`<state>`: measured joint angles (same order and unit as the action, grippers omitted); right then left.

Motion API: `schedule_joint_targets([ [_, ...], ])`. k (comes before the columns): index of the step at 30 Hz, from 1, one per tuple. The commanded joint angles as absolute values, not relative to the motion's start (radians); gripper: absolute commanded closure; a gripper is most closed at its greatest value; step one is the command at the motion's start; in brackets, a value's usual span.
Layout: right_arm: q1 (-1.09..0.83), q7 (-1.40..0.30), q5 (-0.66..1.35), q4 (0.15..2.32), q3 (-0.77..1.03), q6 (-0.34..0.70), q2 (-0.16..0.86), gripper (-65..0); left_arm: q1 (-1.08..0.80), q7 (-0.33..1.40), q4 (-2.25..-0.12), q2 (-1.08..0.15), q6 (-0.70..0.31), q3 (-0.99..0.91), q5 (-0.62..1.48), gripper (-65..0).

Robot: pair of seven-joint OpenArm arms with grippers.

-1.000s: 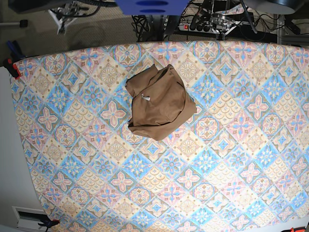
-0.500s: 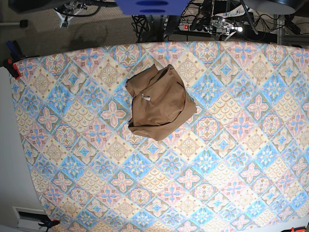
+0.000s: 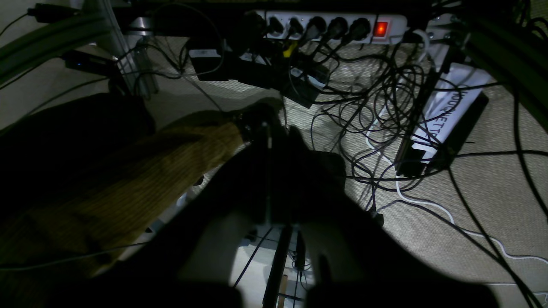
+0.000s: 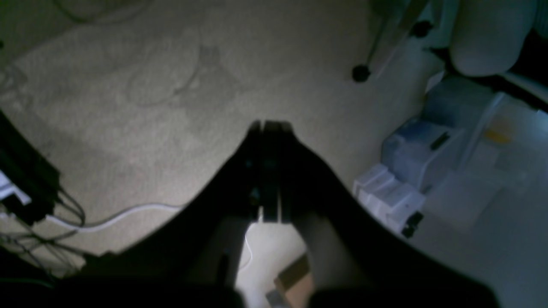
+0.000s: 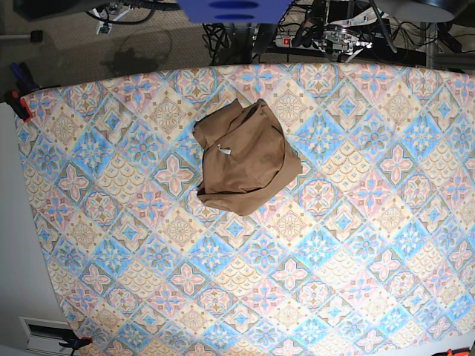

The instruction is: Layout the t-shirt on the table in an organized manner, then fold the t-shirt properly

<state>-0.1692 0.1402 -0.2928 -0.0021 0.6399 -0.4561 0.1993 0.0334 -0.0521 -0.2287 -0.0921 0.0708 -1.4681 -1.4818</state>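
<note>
The tan-brown t-shirt (image 5: 245, 159) lies crumpled in a heap on the far middle of the table (image 5: 312, 282), with its small white tag (image 5: 225, 150) showing. Both arms are back beyond the table's far edge. The left arm (image 5: 345, 37) shows at the top right of the base view and the right arm (image 5: 107, 10) at the top left. My left gripper (image 3: 267, 132) is shut on nothing, above floor cables. My right gripper (image 4: 269, 128) is also shut on nothing, above bare carpet. Neither gripper is near the shirt.
A power strip (image 3: 334, 23) and tangled cables (image 3: 385, 107) lie on the floor behind the table. A tan ribbed shape (image 3: 141, 179) that I cannot identify sits left of the left gripper. Plastic storage boxes (image 4: 424, 171) and a chair base (image 4: 361, 72) stand on the carpet.
Both arms have shifted slightly behind the table's far edge. The t-shirt has not moved.
</note>
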Motion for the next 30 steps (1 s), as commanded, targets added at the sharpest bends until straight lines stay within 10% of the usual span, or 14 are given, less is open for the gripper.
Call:
schedule_joint_targets([
  [1,-0.173,0.148,-0.292,0.001,0.642,-0.46,0.216,0.0,0.036,-0.054,-0.232,-0.093,0.073,-1.466,-1.484,0.0],
  [5,-0.173,0.151,-0.292,0.0,0.642,-0.223,0.219,0.0,0.036,-0.054,-0.228,-0.088,0.073,-1.468,-1.484,0.0],
  [12,-0.173,0.028,-0.099,0.0,0.852,0.668,0.22,0.0,0.036,-0.05,-0.117,-0.096,0.073,-1.468,-1.484,0.0],
  [19,-0.128,-0.237,-0.082,0.01,0.915,0.698,0.239,0.0,0.036,-0.048,-0.117,-0.094,0.073,-1.468,-1.484,0.0],
  [27,-0.082,-0.168,-0.16,0.012,0.915,0.698,0.24,0.0,0.036,-0.048,-0.119,-0.097,0.073,-1.466,-1.484,0.0],
  [30,-0.082,-0.008,-0.259,0.012,0.915,0.435,0.24,0.0,0.036,-0.048,-0.119,-0.097,0.073,-1.466,-1.484,0.0],
])
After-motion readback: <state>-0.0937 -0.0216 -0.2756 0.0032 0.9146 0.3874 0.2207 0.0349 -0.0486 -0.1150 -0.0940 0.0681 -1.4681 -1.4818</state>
